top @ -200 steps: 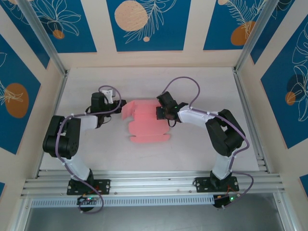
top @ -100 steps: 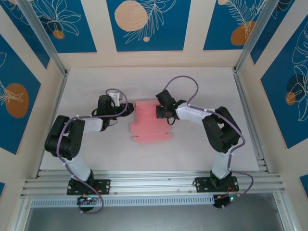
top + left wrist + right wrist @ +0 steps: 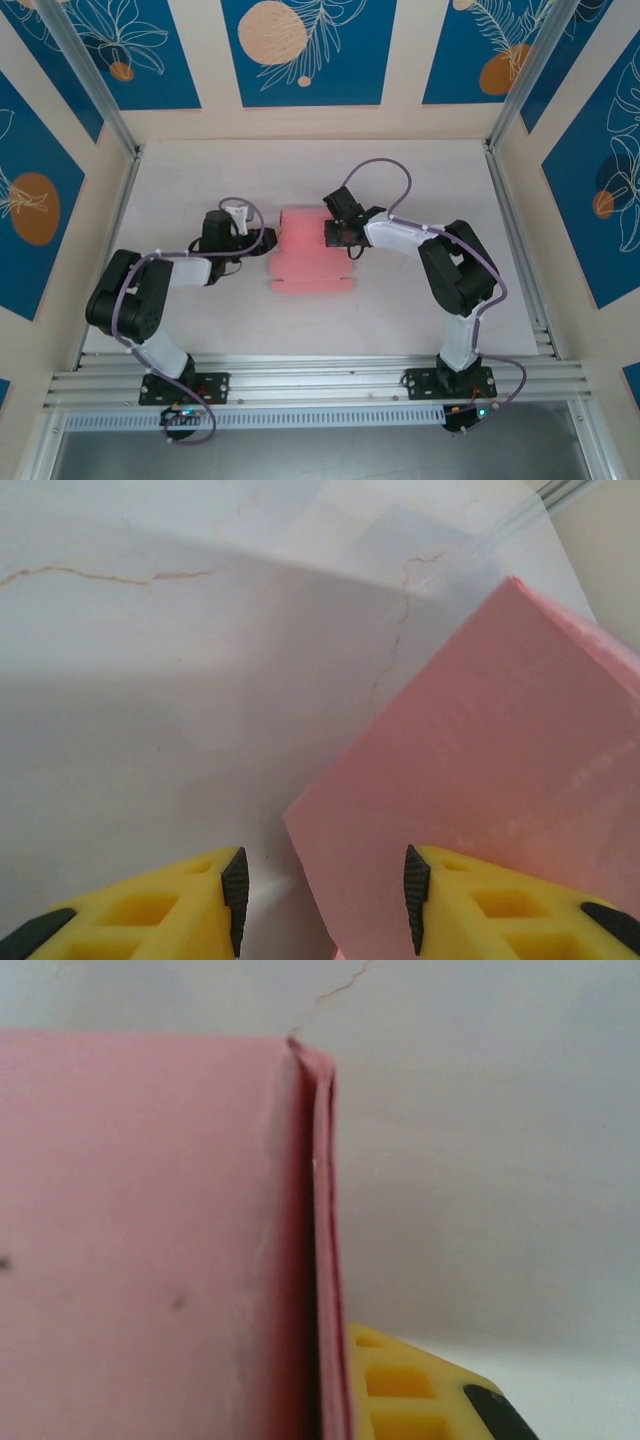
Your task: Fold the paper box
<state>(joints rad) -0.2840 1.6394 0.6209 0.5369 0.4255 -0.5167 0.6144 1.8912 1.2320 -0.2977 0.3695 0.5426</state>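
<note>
two-arm side fold of the paper box [image 3: 308, 252]
right end effector [image 3: 333, 233] pinches its doubled edge; left end effector [image 3: 266, 240], spread, should next lift the left flap

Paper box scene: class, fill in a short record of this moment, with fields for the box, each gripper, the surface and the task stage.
Box: salmon-pink paper box, a card sheet lying between the two arms
Left gripper: open, jaws astride the box's left edge
Right gripper: shut on the box's right edge, where two layers of card lie doubled
Surface: table, pale with thin veins
Task stage: partly folded, not yet a closed box
</note>
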